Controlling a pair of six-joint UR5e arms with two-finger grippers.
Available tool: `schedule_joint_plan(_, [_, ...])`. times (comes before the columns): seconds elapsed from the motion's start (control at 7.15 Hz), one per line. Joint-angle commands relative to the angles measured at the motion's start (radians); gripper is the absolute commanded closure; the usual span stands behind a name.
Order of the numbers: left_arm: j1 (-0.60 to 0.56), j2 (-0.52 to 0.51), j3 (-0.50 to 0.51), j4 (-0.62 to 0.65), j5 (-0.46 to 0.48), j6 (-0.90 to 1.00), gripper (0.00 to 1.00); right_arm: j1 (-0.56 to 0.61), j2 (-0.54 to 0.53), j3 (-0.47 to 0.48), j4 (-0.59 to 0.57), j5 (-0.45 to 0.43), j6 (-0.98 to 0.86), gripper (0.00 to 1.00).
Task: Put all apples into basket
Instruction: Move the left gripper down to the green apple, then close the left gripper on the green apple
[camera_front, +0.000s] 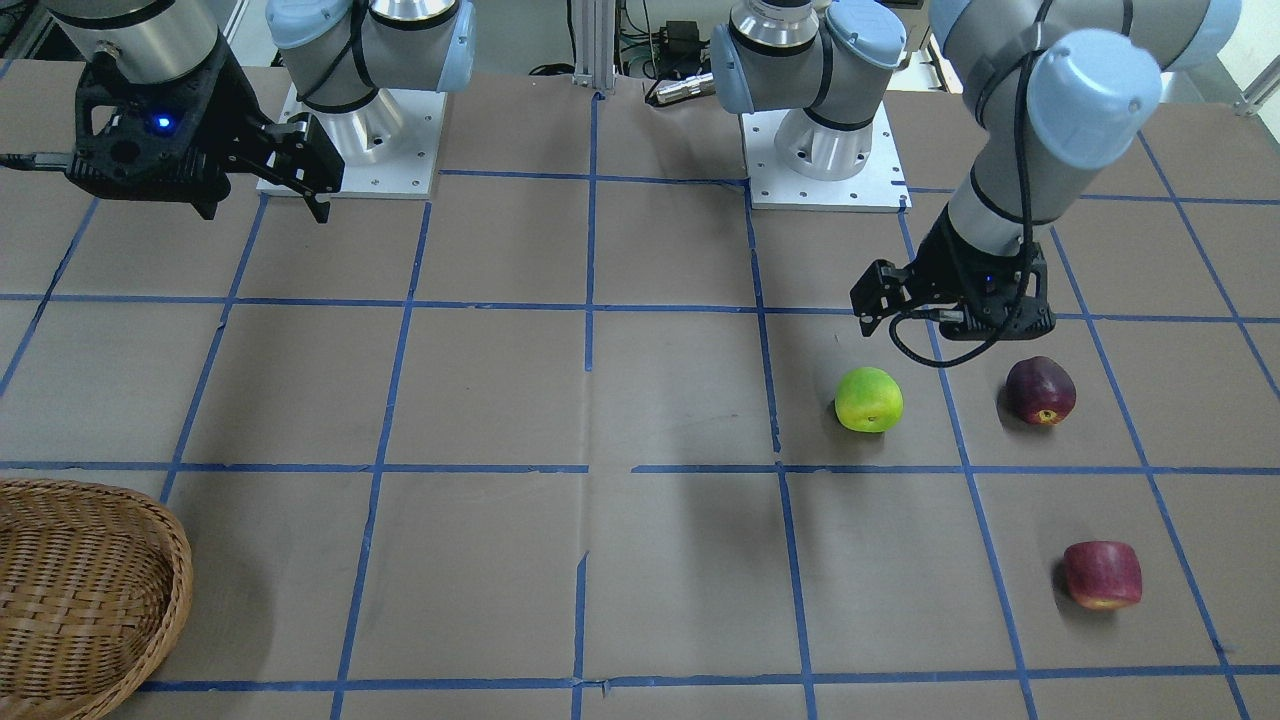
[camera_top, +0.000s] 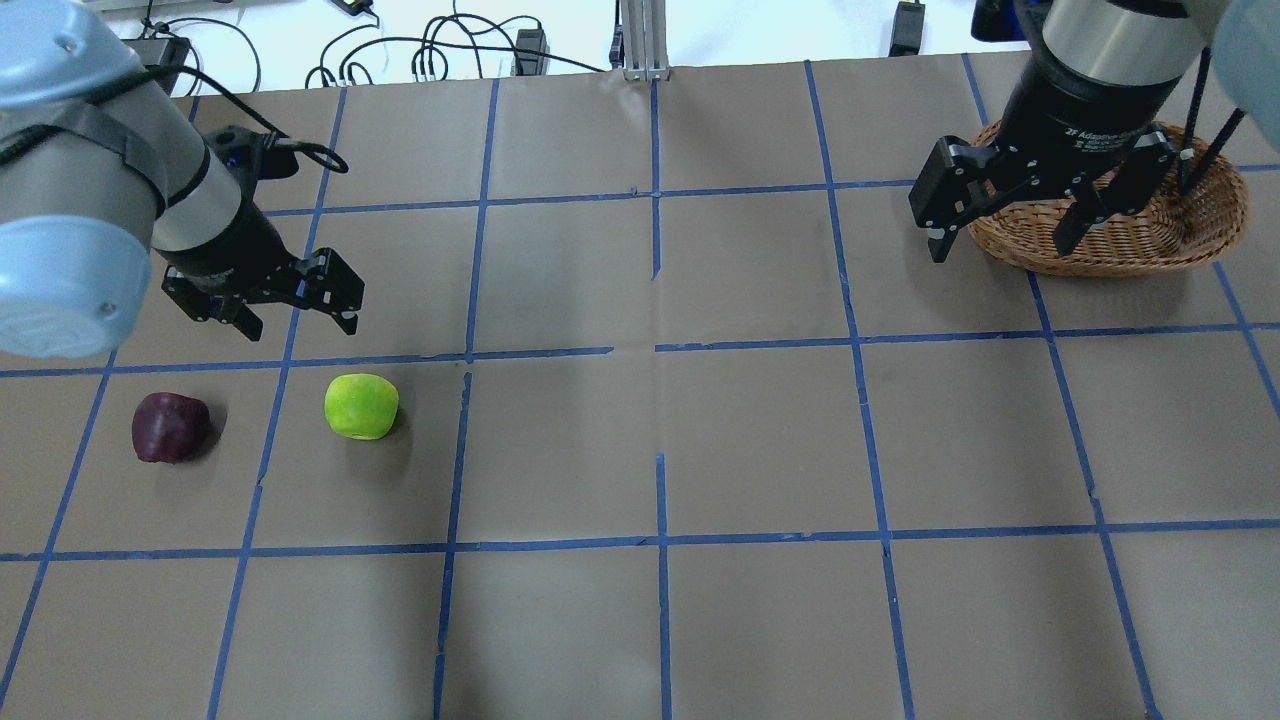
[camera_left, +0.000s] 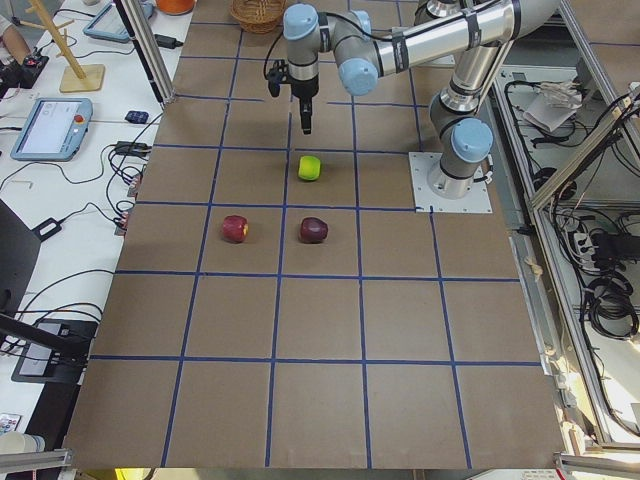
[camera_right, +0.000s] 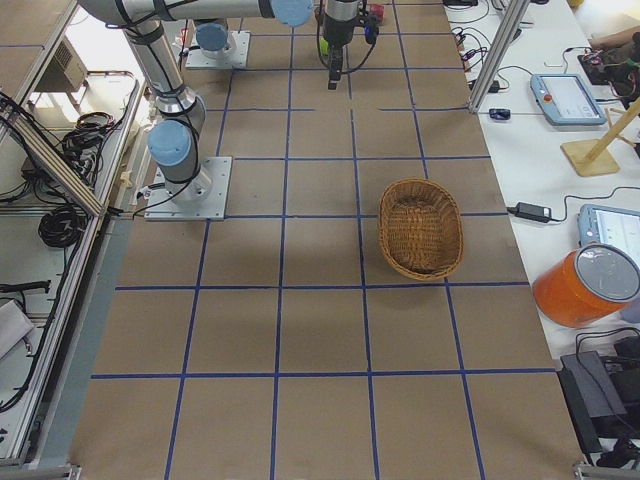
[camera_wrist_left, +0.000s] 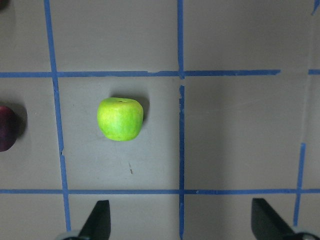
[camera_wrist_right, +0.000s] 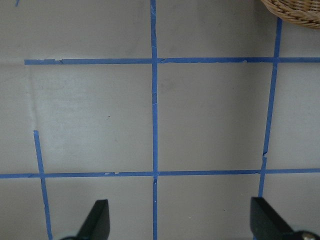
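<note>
- The table (camera_top: 760, 440), covered in brown paper with a blue tape grid, carried everything.
- The wicker basket (camera_top: 1215, 235) sat at about 2 o'clock on the table in the overhead view. The right-side view showed only its woven inside; all three apples lay outside it on the table, well apart from it.
- The right gripper (camera_top: 1000, 248) hung above the table with its fingers spread wide and nothing between them. In the overhead view it overlapped the basket's 9 o'clock rim.
- The left gripper (camera_top: 298, 325) hovered at about 9 o'clock on the table, fingers wide apart and holding nothing.
- The lime-green apple (camera_top: 361, 406) rested at roughly 5 o'clock from the left gripper, untouched.
- The maroon apple (camera_top: 170, 427) lay near the green one, at its 9 o'clock.
- The squarish dark red apple (camera_front: 1102, 574) lay at 5 o'clock from the maroon one in the front-facing view.
</note>
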Motion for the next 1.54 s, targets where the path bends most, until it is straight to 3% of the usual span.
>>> schedule_joint_plan(0.0, [0.017,-0.094,-0.161,0.278,-0.009,0.017,0.0,0.0,-0.001,0.0,0.008,-0.004,0.001,0.0])
schedule_joint_plan(0.7, [0.016,-0.225,-0.173,0.303,0.0,0.066,0.03,-0.002,0.003,0.008,-0.013,-0.002,0.007,0.0])
schedule_joint_plan(0.98, [0.016,-0.242,-0.164,0.31,-0.001,0.064,0.56,0.0,0.003,0.008,-0.015,0.002,0.018,0.0])
schedule_joint_plan(1.12, [0.01,-0.241,-0.149,0.31,-0.015,0.045,0.74,-0.002,0.005,0.011,-0.012,-0.001,0.009,0.0])
schedule_joint_plan(1.4, [-0.098,-0.242,-0.067,0.293,-0.148,-0.25,0.75,-0.002,0.005,0.031,-0.015,-0.001,0.003,0.0])
